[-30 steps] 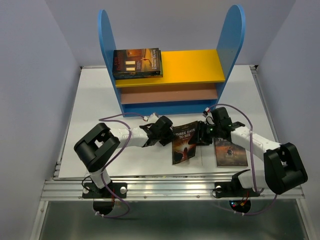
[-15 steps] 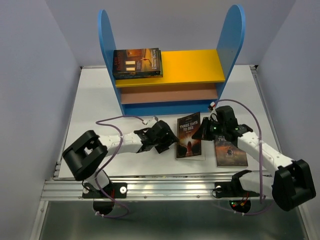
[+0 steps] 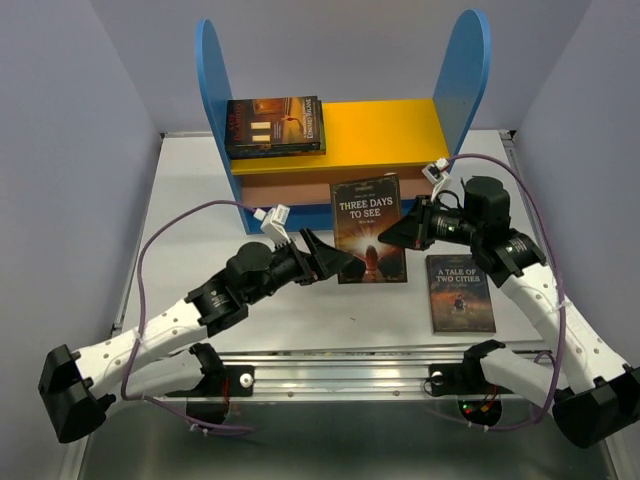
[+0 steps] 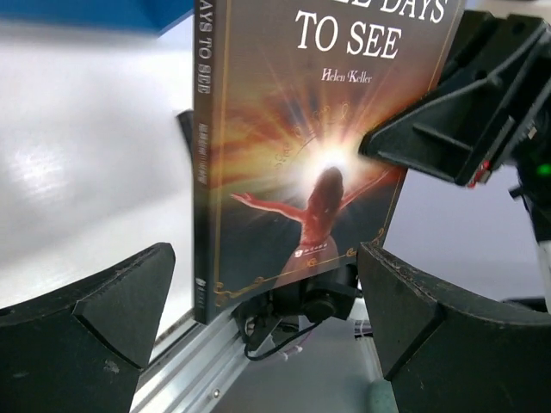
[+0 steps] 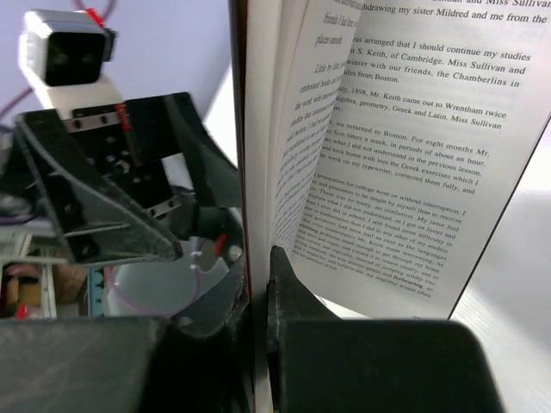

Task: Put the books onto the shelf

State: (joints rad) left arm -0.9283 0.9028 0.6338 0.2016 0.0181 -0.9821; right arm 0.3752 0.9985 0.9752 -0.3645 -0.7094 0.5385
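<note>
The left hand (image 3: 326, 254) is opened as wide as it goes, and nothing is held in it. Right in front of its fingers the book Three Days to See (image 3: 368, 228) is seen, close by but not touched. The book is stood up on end, so its long side runs up and down. Its picture cover is turned toward the left hand.

The book's far side edge, away from the spine, is pinched by the right hand (image 3: 386, 236), which is shut tight on it. In the right wrist view some pages are seen fanned open beside the fingers (image 5: 293, 327), so maybe only the cover and a few pages are gripped. The bottom edge is held clear of the counter (image 3: 200, 200).

The shelf (image 3: 462, 70) is found beyond the right hand, farther out and higher up. A stack of books (image 3: 275, 126) is laid on the yellow top board (image 3: 385, 125), at the end nearer the left hand. The bare part is straight ahead of the right hand. The left hand is to take the book over for the move, with the book carried forward and up.

Just below the right hand, A Tale of Two Cities (image 3: 460, 292) is laid flat on the counter, not yet picked up.
</note>
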